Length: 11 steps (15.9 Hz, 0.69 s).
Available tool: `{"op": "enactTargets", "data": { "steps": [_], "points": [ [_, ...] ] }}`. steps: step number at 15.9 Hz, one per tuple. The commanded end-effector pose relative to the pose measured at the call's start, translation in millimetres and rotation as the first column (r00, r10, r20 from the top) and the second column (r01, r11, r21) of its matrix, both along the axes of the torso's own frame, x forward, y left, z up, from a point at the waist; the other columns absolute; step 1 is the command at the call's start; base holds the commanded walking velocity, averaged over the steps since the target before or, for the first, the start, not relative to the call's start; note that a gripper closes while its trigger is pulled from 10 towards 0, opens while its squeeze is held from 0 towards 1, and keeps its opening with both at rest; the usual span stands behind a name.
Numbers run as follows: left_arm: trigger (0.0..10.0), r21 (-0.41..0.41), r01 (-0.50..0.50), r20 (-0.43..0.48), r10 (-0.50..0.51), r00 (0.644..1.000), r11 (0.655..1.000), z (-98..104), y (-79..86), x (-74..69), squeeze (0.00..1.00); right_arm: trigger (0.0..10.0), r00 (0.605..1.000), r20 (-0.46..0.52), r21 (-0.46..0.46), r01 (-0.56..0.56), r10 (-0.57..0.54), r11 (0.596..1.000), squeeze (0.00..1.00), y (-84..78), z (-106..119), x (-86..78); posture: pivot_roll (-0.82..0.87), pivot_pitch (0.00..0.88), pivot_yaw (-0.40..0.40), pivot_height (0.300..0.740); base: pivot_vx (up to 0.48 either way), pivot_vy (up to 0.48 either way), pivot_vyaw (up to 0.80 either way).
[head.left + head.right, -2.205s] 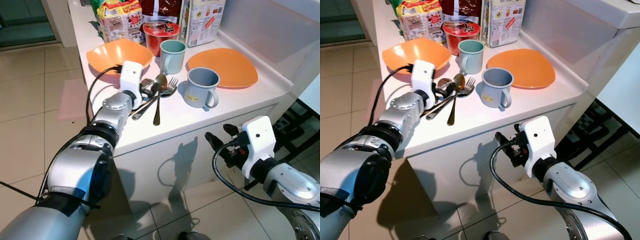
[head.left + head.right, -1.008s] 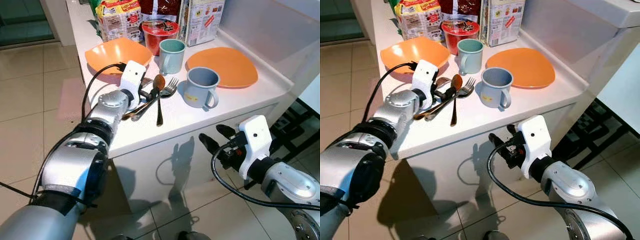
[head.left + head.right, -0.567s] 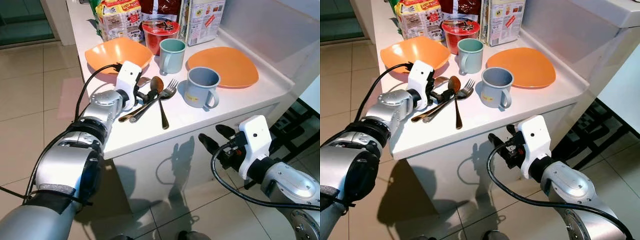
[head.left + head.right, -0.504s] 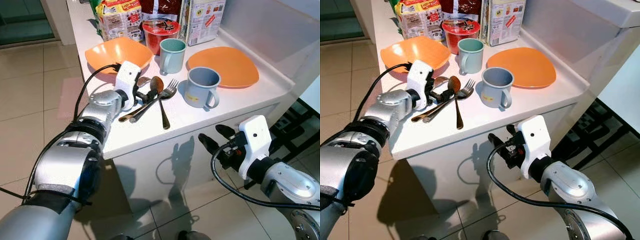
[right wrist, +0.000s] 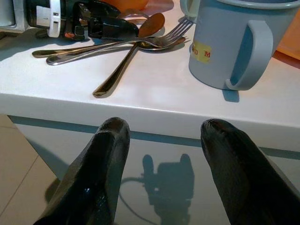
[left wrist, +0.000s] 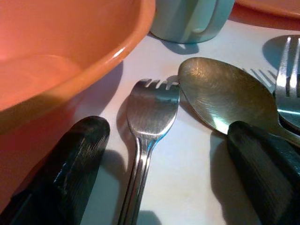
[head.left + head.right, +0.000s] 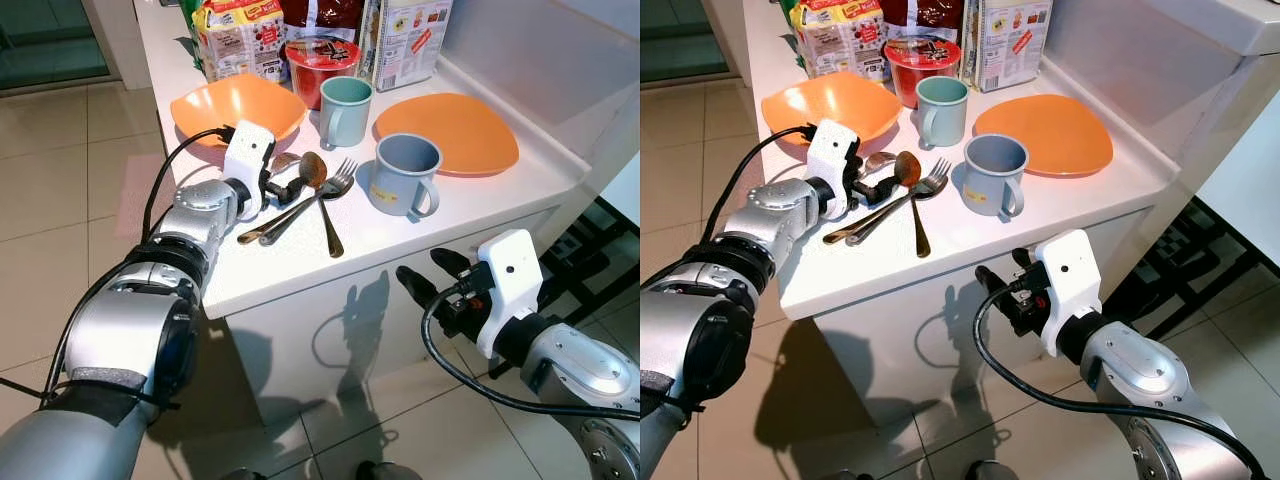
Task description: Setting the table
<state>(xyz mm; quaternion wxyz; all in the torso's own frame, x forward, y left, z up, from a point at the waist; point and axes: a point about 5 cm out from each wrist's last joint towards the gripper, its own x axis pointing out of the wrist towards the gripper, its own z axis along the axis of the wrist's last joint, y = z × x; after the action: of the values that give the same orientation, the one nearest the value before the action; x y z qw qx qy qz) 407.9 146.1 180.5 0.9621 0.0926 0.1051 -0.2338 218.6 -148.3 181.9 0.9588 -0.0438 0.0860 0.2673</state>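
Note:
Cutlery lies on the white counter (image 7: 300,265): a bronze spoon (image 7: 322,205), a fork (image 7: 340,178) crossed with another silver piece, and a second fork (image 6: 151,112). My left gripper (image 7: 283,189) rests low on the counter beside the orange bowl (image 7: 235,105), open. In the left wrist view the left gripper (image 6: 166,133) straddles the second fork, with the bronze spoon's bowl (image 6: 220,96) touching one finger. An orange plate (image 7: 445,130), a blue-grey mug (image 7: 400,175) and a teal mug (image 7: 343,110) stand behind. My right gripper (image 7: 425,270) hangs open below the counter's front edge, holding nothing.
Food packets (image 7: 240,40), a red noodle cup (image 7: 322,65) and a carton (image 7: 405,40) line the back of the counter. A raised white ledge (image 7: 540,60) borders it on the right. Tiled floor (image 7: 50,200) lies to the left and in front.
My left gripper has drawn back to the left along the counter. The bronze spoon has turned, its handle swinging toward the front right. The right arm has barely moved.

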Motion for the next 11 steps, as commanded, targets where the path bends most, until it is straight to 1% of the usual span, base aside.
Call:
{"op": "enactTargets", "data": {
  "steps": [1, 2, 3, 5, 6, 8, 9, 10, 11],
  "points": [
    [10.0, 0.018, -0.024, -0.01, 0.024, 1.0, 1.0, -1.4, -0.6, 0.5, 1.0, 10.0, 1.0, 0.005, 0.003, 0.001, -0.001, 1.0, 0.0, -0.9, 1.4, 0.8, -0.23, 0.072, -0.03, 0.74, 0.0, 0.0, 0.0],
    [10.0, -0.013, -0.042, -0.009, 0.042, 0.999, 0.999, 0.3, -0.4, 1.3, 1.0, 10.0, 1.0, 0.005, 0.003, 0.001, -0.001, 1.0, 0.0, -0.8, 1.4, 0.8, -0.23, 0.071, -0.029, 0.74, 0.0, 0.0, 0.0],
    [10.0, -0.063, -0.057, -0.009, 0.057, 0.998, 0.996, 2.9, -0.3, 2.1, 1.0, 10.0, 1.0, 0.005, 0.004, 0.002, -0.002, 1.0, 0.0, -0.9, 1.3, 0.7, -0.23, 0.069, -0.028, 0.74, 0.0, 0.0, 0.0],
    [10.0, -0.164, -0.066, -0.011, 0.065, 0.998, 0.984, 8.4, -0.1, 3.3, 1.0, 10.0, 1.0, 0.005, 0.004, 0.002, -0.002, 1.0, 0.0, -1.2, 1.4, 0.5, -0.23, 0.069, -0.028, 0.74, 0.0, 0.0, 0.0],
    [10.0, -0.202, -0.063, -0.016, 0.061, 0.998, 0.977, 9.8, 0.0, 3.4, 1.0, 10.0, 1.0, 0.005, 0.005, 0.002, -0.002, 1.0, 0.0, -1.2, 1.4, 0.5, -0.23, 0.067, -0.028, 0.74, 0.0, 0.0, 0.0],
    [10.0, -0.185, -0.063, -0.017, 0.061, 0.998, 0.981, 8.5, 0.8, 3.1, 1.0, 10.0, 1.0, 0.005, 0.005, 0.001, -0.001, 1.0, 0.0, -1.3, 1.4, 0.5, -0.23, 0.065, -0.029, 0.74, 0.0, 0.0, 0.0],
    [10.0, -0.128, -0.065, -0.014, 0.064, 0.998, 0.99, 5.1, 0.4, 2.5, 0.87, 10.0, 1.0, 0.006, 0.005, 0.0, 0.0, 1.0, 0.0, -1.2, 1.4, 0.6, -0.23, 0.066, -0.03, 0.74, 0.0, 0.0, 0.0],
    [10.0, -0.108, -0.067, -0.013, 0.065, 0.998, 0.992, 3.8, 0.1, 2.3, 0.56, 10.0, 1.0, 0.006, 0.006, 0.0, 0.0, 1.0, 0.0, -1.0, 1.4, 0.7, -0.23, 0.066, -0.03, 0.74, 0.0, 0.0, 0.0],
    [10.0, -0.07, -0.087, -0.016, 0.086, 0.996, 0.994, 0.6, 0.3, 2.1, 0.0, 10.0, 1.0, 0.007, 0.005, -0.001, 0.001, 1.0, 0.0, -0.8, 1.6, 0.9, -0.23, 0.067, -0.03, 0.74, 0.0, 0.0, 0.0]
  ]
}}
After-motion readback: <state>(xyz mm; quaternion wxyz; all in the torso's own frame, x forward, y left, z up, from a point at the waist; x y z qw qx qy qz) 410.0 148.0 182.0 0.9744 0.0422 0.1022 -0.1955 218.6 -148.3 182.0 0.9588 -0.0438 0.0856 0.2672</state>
